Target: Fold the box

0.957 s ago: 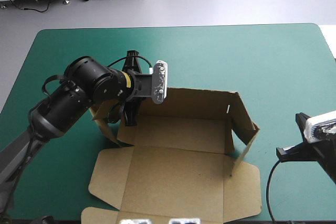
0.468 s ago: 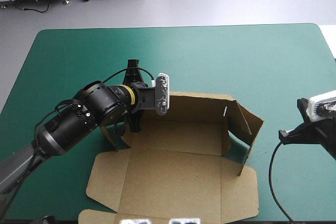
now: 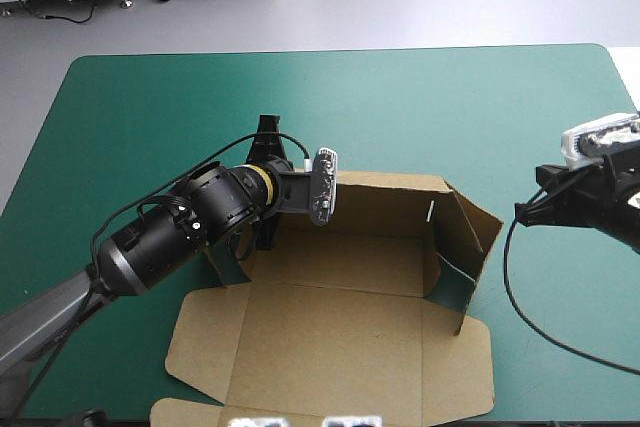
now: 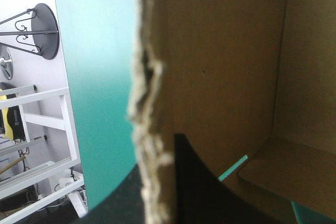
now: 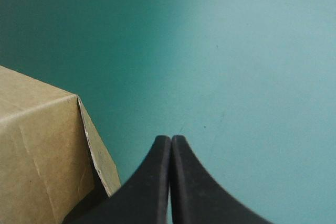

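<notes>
The brown box (image 3: 340, 317) lies in the middle of the table, with its back wall and right wall raised and its lid flat toward the near edge. My left gripper (image 3: 296, 209) is at the box's back left corner, mostly hidden under the wrist. In the left wrist view the box's raw board edge (image 4: 149, 103) runs up between the black fingers of the left gripper (image 4: 157, 156), which is shut on it. My right gripper (image 3: 525, 212) hovers just right of the raised right wall. It is shut (image 5: 170, 137) with nothing held, beside a box corner (image 5: 37, 145).
The teal-green cover (image 3: 450, 107) stretches from the box to the far edge and to both sides. The flat lid's front flaps (image 3: 200, 409) reach the table's near edge. The right arm enters over the table's right edge.
The left gripper has shifted right along the back wall, holding the board. The right gripper has moved in from the right edge, farther from the near edge. The right wall has swung outward.
</notes>
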{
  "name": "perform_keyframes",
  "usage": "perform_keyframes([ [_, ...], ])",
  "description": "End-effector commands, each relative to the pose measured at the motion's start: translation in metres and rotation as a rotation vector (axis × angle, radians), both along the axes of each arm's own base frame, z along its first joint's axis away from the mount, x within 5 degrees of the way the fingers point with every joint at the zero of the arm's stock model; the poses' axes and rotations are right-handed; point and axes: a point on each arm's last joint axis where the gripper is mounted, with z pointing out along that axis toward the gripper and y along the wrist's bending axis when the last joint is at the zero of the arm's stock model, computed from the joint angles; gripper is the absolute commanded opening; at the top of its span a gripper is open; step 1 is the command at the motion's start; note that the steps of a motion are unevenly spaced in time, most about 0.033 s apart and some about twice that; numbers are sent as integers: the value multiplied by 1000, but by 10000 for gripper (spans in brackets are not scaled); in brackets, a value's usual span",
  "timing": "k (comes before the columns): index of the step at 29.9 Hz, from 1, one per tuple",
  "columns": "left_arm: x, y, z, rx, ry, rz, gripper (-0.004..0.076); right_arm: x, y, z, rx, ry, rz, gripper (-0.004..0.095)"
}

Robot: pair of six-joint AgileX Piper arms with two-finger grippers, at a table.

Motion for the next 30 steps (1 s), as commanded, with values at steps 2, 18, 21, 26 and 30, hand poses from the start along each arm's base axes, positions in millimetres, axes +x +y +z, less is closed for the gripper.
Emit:
perform_keyframes([
  [2, -6, 3, -11, 34, -21, -55, 11, 16, 3, 34, 43, -64, 48, -20],
  [18, 2, 24, -61, 60, -326, 63, 11, 46, 6, 31, 126, 91, 157, -20],
  [21, 4, 21, -66, 71, -318, 63, 11, 50, 6, 28, 136, 103, 169, -20],
  [26, 7, 23, -60, 98, -357, 81, 11, 61, 6, 23, 159, 120, 187, -20],
  [30, 5, 23, -58, 54, -332, 93, 11, 75, 9, 12, 194, 182, 237, -20],
])
